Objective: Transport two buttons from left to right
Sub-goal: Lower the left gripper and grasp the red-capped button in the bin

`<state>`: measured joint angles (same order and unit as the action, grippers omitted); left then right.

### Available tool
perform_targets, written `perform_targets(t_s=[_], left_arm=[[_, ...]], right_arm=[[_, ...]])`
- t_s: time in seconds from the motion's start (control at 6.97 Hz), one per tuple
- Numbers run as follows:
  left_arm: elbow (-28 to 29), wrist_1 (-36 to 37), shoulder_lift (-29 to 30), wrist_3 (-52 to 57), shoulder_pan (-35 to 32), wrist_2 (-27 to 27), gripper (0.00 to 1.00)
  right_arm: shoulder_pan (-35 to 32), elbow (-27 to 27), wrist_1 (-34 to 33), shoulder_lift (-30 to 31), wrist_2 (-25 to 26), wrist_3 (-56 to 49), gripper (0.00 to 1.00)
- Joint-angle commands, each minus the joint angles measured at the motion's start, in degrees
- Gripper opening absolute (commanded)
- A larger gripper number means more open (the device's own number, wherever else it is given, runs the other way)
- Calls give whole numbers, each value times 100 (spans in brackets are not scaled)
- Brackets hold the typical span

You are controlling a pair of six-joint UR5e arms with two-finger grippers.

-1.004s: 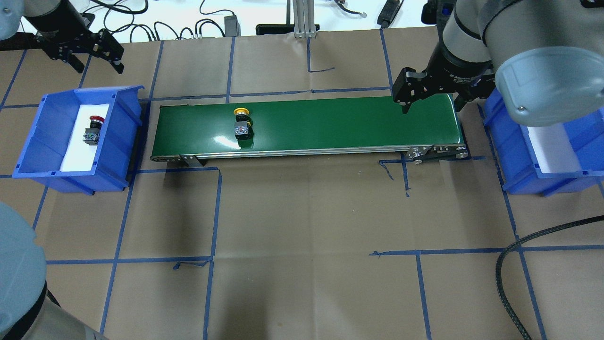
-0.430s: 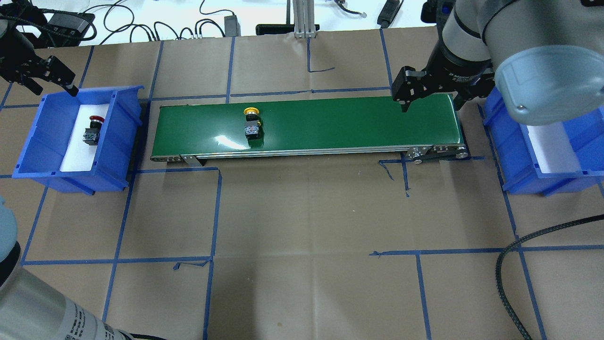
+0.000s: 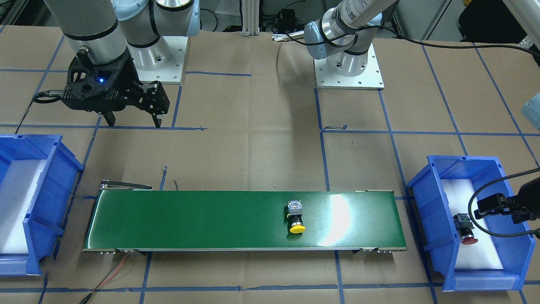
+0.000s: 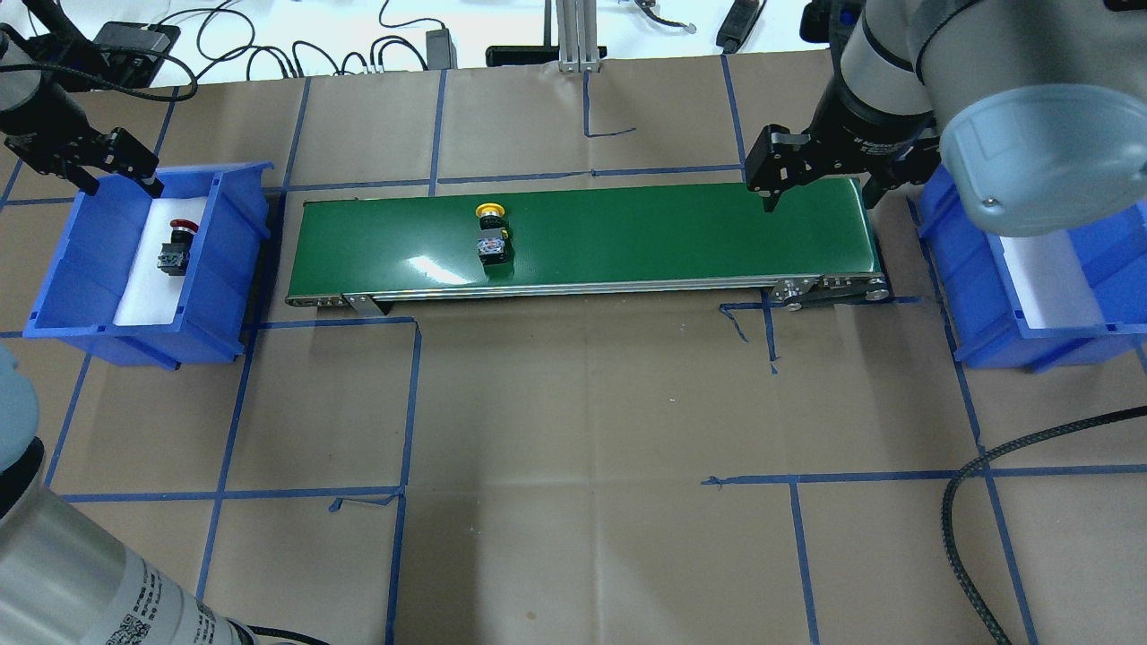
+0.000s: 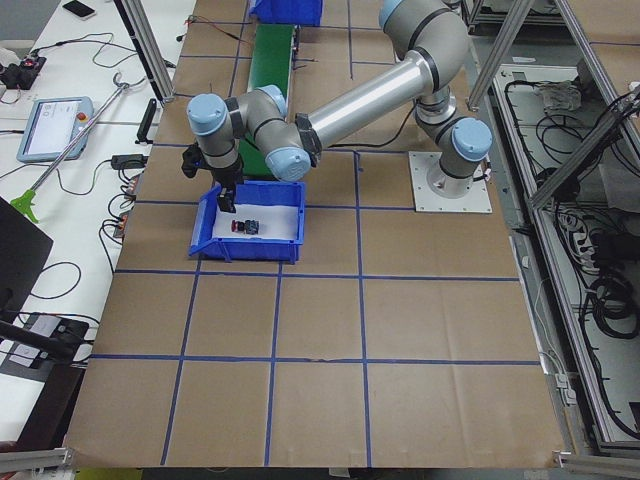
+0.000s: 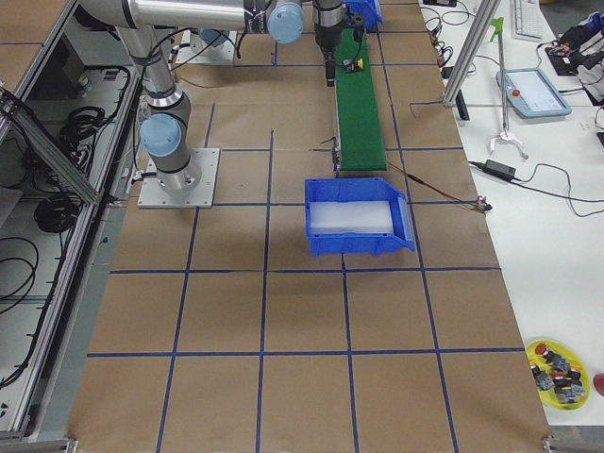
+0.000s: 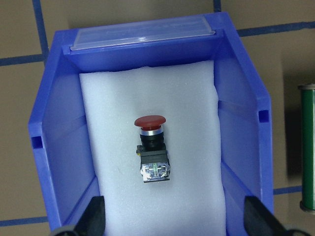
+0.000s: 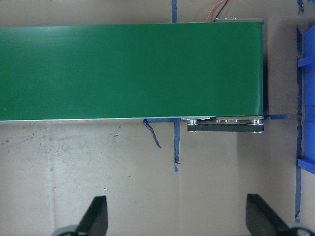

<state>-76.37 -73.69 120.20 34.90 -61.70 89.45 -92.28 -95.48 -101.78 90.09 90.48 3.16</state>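
The red-capped button (image 4: pixel 174 246) lies on white foam in the left blue bin (image 4: pixel 240 235). It also shows in the left wrist view (image 7: pixel 151 147) and the front view (image 3: pixel 465 228). The yellow-capped button (image 4: pixel 491 235) lies on its side on the green conveyor belt (image 4: pixel 645 228), left of the middle; the front view shows it too (image 3: pixel 296 216). My left gripper (image 4: pixel 123 182) is open and empty above the bin's far end; its fingertips (image 7: pixel 96 216) frame the button from above. My right gripper (image 4: pixel 820 193) is open and empty above the belt's right end (image 8: pixel 128 69).
A second blue bin (image 4: pixel 977 300) with white foam stands right of the belt, with no button in it (image 3: pixel 59 185). Blue tape lines cross the brown paper table. A black cable (image 4: pixel 963 502) loops at the front right. Cables lie along the back edge.
The yellow button has travelled to the right on the belt. My left gripper has swung from above the table's back left corner to above the left bin's far end. The right arm has stayed still.
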Motion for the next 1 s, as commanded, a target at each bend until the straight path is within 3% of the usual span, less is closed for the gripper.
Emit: perform_targets(t_s=[0.0, 0.43, 0.72, 0.86], left_arm=[[-516, 826, 162, -1, 27, 2, 100], [-1291, 1881, 267, -10, 132, 2, 100], [-1345, 2069, 408, -27, 194, 2, 100], [-1302, 2069, 408, -106, 185, -15, 90]], right_arm=[[0, 4, 0, 8, -4, 0, 100], [0, 4, 0, 0, 4, 0, 100], [0, 4, 0, 0, 4, 0, 100], [0, 12, 0, 8, -4, 0, 100]])
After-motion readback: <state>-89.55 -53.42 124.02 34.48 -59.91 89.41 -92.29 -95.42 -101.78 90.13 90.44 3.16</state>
